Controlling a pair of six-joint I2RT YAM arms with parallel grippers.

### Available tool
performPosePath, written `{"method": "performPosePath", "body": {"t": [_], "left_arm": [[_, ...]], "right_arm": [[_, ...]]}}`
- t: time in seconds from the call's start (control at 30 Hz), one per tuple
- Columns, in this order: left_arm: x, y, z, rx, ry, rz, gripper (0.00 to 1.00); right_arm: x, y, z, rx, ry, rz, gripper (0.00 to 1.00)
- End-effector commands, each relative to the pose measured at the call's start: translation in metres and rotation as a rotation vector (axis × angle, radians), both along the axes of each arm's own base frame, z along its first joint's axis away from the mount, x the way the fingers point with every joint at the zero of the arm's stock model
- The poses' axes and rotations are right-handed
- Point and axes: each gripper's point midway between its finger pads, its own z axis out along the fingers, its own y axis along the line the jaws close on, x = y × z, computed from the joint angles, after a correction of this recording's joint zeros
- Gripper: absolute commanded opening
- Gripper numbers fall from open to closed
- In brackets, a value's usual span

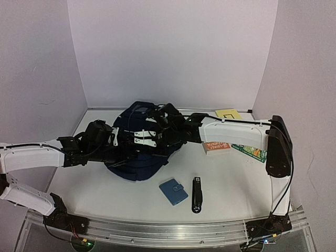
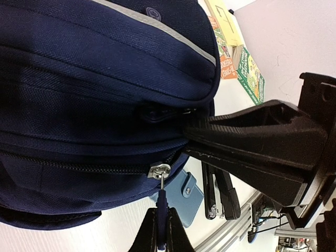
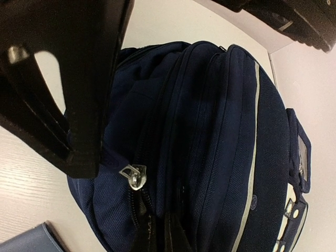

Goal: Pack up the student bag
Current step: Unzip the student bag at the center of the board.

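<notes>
Left gripper (image 2: 160, 223) is pinched tight on the zipper pull (image 2: 159, 171) at the front of the student bag (image 1: 134, 169), looks set to run that zip open. Bag itself lies flat between both arms. Right gripper (image 2: 191, 137) has its jaws closed on the bag's fabric beside another zip, I'd guess bracing it against dragging. Blue wallet (image 1: 173, 190) and stapler (image 1: 197, 194) sit just front-right of the bag.

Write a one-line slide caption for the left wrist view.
Left gripper pinches the zipper pull of the student bag, right gripper closed on its fabric; wallet and stapler beyond.
</notes>
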Motion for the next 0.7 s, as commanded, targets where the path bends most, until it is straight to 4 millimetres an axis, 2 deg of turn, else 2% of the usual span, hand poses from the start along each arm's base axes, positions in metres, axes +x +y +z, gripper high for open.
{"method": "performPosePath", "body": {"t": [0.0,0.27,0.43,0.67], "left_arm": [[0.010,-0.010,0.057,-0.174,-0.127,0.003,0.00],[0.014,-0.003,0.052,-0.155,-0.120,0.043,0.00],[0.031,0.036,0.029,0.009,-0.081,0.222,0.00],[0.041,0.075,0.016,0.132,-0.067,0.335,0.00]], "right_arm": [[0.007,-0.018,-0.016,-0.073,-0.045,-0.018,0.00],[0.013,-0.031,-0.010,-0.064,-0.043,-0.045,0.00],[0.020,-0.044,-0.005,-0.077,-0.066,-0.078,0.00],[0.041,-0.074,-0.005,-0.101,-0.079,-0.134,0.00]]}}
